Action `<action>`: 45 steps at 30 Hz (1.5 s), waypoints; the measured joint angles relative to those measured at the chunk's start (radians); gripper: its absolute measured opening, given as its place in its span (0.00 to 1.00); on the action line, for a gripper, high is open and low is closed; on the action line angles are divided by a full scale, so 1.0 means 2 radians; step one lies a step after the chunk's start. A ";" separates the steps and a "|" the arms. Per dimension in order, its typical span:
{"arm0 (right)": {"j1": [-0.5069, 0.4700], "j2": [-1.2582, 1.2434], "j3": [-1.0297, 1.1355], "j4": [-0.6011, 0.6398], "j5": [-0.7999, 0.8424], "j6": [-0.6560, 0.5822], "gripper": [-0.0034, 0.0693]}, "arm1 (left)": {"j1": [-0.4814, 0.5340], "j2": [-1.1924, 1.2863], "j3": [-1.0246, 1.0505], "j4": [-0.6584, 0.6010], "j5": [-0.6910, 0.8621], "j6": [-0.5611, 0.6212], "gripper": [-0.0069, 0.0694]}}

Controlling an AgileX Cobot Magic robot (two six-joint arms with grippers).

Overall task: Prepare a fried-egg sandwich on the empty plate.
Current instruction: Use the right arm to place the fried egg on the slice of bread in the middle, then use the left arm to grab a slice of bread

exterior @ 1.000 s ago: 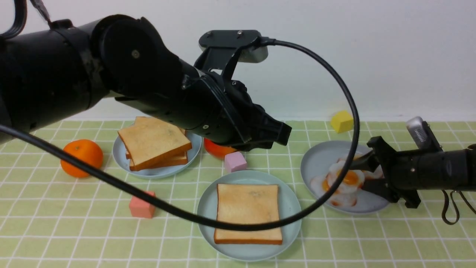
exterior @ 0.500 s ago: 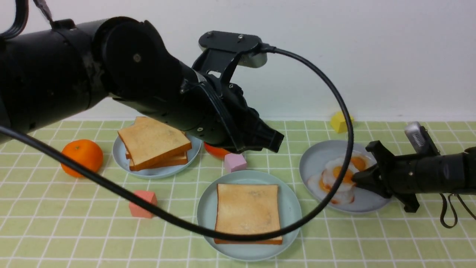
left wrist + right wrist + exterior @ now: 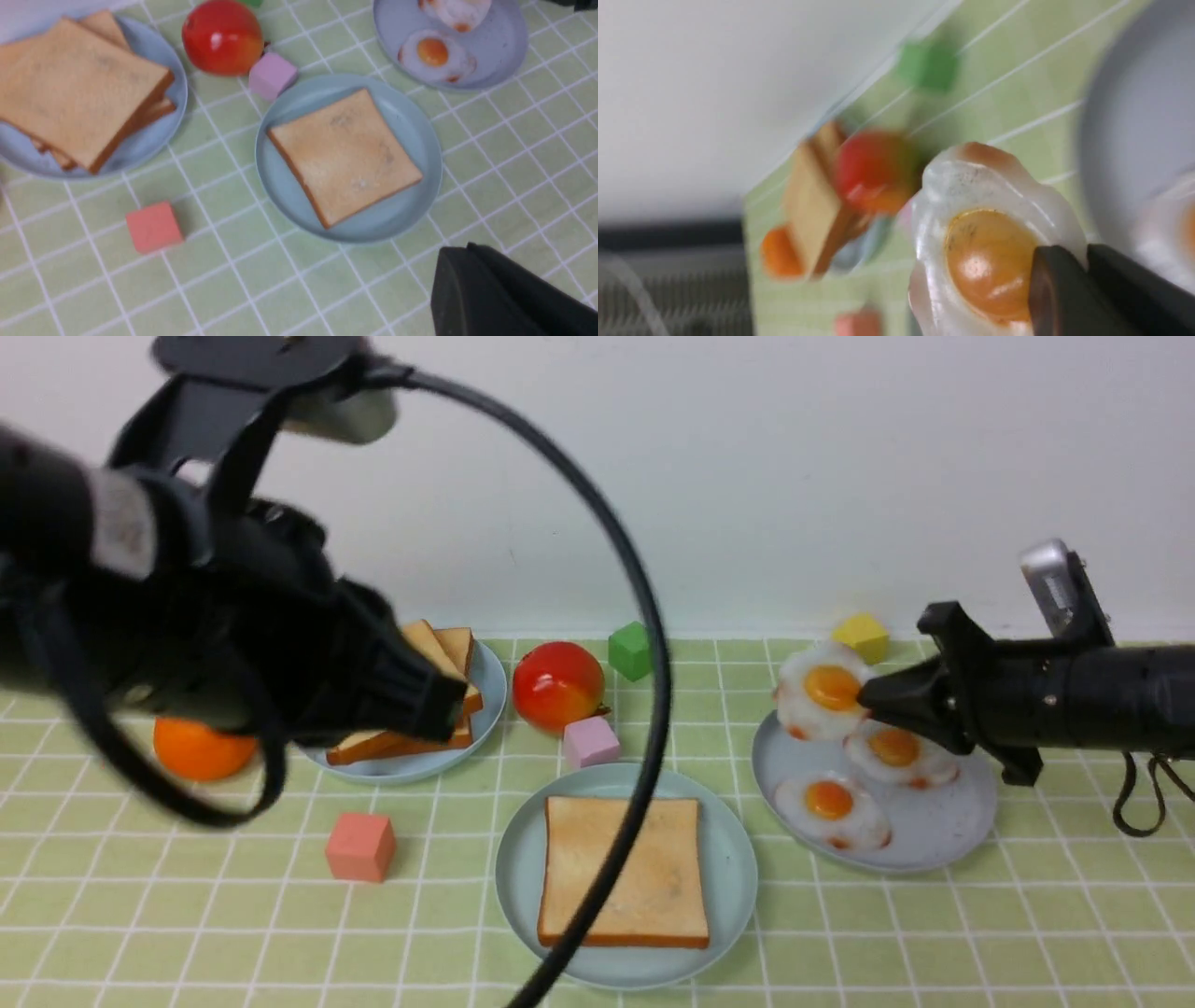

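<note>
On the pale teal plate (image 3: 730,859) at the front centre lies one toast slice (image 3: 623,870). The left wrist view shows that same plate (image 3: 411,135) and toast slice (image 3: 343,156). My right gripper (image 3: 868,695) is shut on the white edge of a fried egg (image 3: 822,695) and holds it in the air above the far rim of the grey speckled plate (image 3: 943,821). In the right wrist view the fried egg (image 3: 985,238) is pinched between the fingertips (image 3: 1057,280). My left gripper (image 3: 446,700) hangs shut and empty in front of the toast stack (image 3: 411,733).
Two more fried eggs (image 3: 896,754) (image 3: 831,807) lie on the grey plate. The toast stack sits on a light blue plate (image 3: 481,728). An orange (image 3: 191,747), a red fruit (image 3: 557,684) and pink (image 3: 590,742), green (image 3: 630,651), yellow (image 3: 861,637) and salmon (image 3: 359,847) cubes lie about.
My right gripper has shut on a fried egg and lifted it off the grey plate. The left arm has pulled back to the left, away from the middle of the table.
</note>
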 joint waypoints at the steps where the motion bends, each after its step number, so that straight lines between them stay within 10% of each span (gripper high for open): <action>1: 0.006 -0.002 0.000 0.000 0.004 0.000 0.14 | 0.000 -0.006 0.004 0.000 0.000 -0.002 0.07; 14: 0.177 0.061 0.000 0.004 -0.070 -0.001 0.18 | 0.000 -0.062 0.176 0.020 -0.071 -0.078 0.08; 20: 0.170 0.097 0.000 -0.008 -0.076 -0.012 0.44 | 0.000 -0.062 0.178 0.020 -0.075 -0.079 0.08; 29: 0.114 -0.018 -0.011 -0.196 -0.044 0.006 0.97 | 0.000 -0.062 0.178 0.021 -0.079 -0.091 0.09; 38: 0.133 -0.181 -0.118 -0.416 0.089 0.139 0.85 | 0.001 -0.024 0.178 0.025 -0.148 -0.097 0.10; 45: 0.246 -0.272 -0.125 -0.672 0.131 0.350 0.68 | 0.090 -0.011 0.145 0.003 -0.180 -0.111 0.10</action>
